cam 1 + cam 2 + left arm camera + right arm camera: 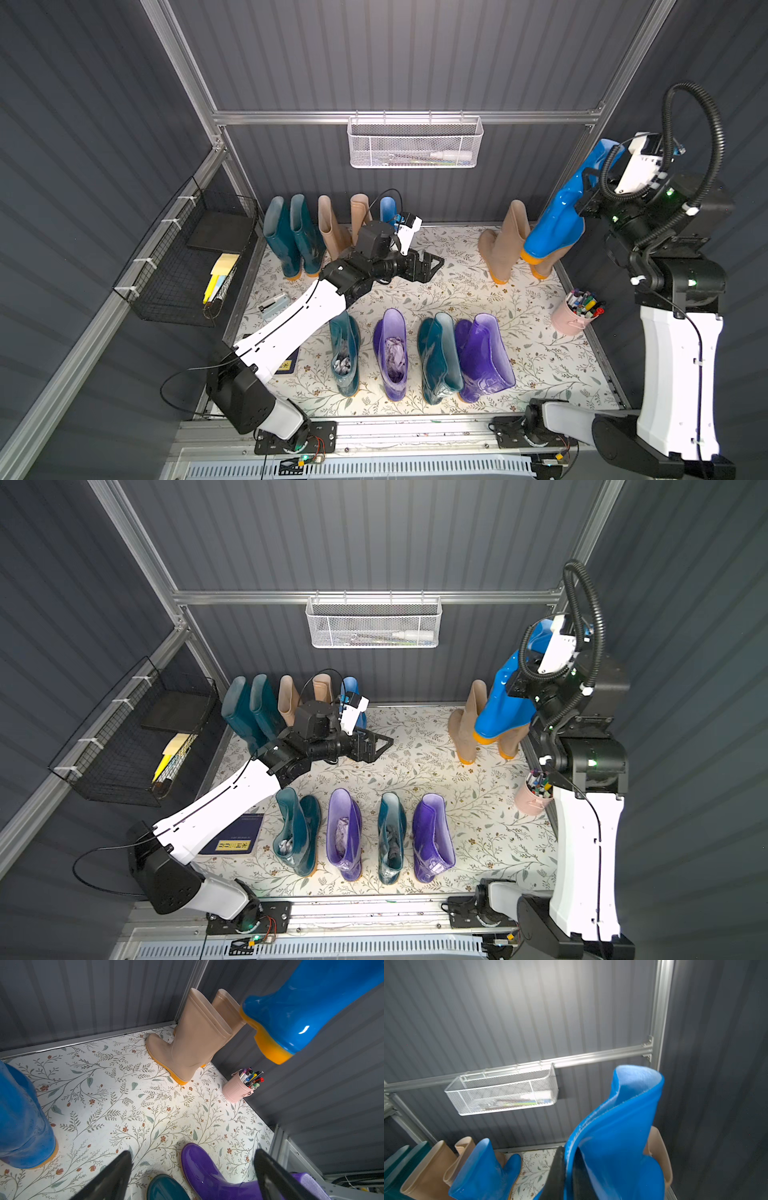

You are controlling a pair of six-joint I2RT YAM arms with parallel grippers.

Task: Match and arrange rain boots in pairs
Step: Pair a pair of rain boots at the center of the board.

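On the floral floor (457, 291), a pink cup of markers (569, 322); on the back rail (291, 117), a white mesh basket (415, 149)

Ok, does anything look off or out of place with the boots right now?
Yes. The front row alternates teal boot, purple boot, teal, purple, so no pairs there. A blue boot hangs in the air, its rim pinched and buckled in the right gripper; its mate stands unpaired at the back.
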